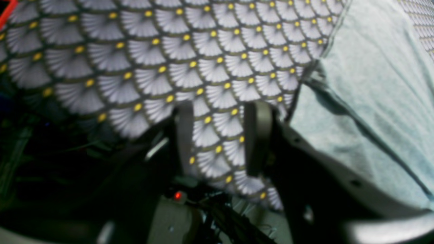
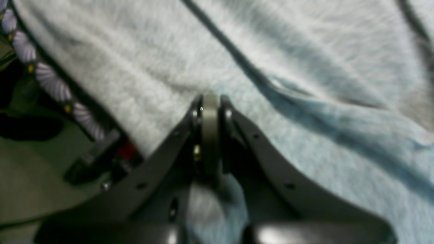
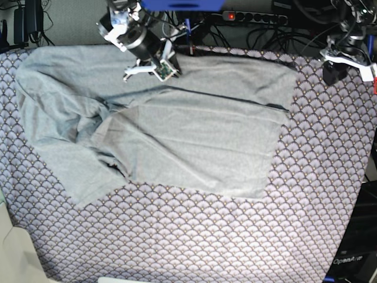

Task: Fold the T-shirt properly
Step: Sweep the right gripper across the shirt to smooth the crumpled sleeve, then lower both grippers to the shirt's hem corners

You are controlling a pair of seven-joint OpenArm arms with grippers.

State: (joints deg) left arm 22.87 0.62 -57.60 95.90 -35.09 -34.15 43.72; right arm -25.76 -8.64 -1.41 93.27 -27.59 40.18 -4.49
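The light grey T-shirt (image 3: 194, 124) lies partly folded and wrinkled on the patterned cloth, with bunched folds at its left. My right gripper (image 3: 171, 69) is at the shirt's far edge. In the right wrist view it (image 2: 211, 101) is shut, with nothing between the fingers. My left gripper (image 3: 331, 74) hovers at the far right, off the shirt. In the left wrist view it (image 1: 220, 135) is open and empty over the cloth, with the T-shirt's edge (image 1: 366, 101) just to its right.
The purple-grey scallop-patterned cloth (image 3: 235, 236) covers the whole table. Cables and a power strip (image 3: 259, 16) run along the far edge. The table's edge drops off at the right (image 3: 368, 194) and front left (image 3: 12, 236).
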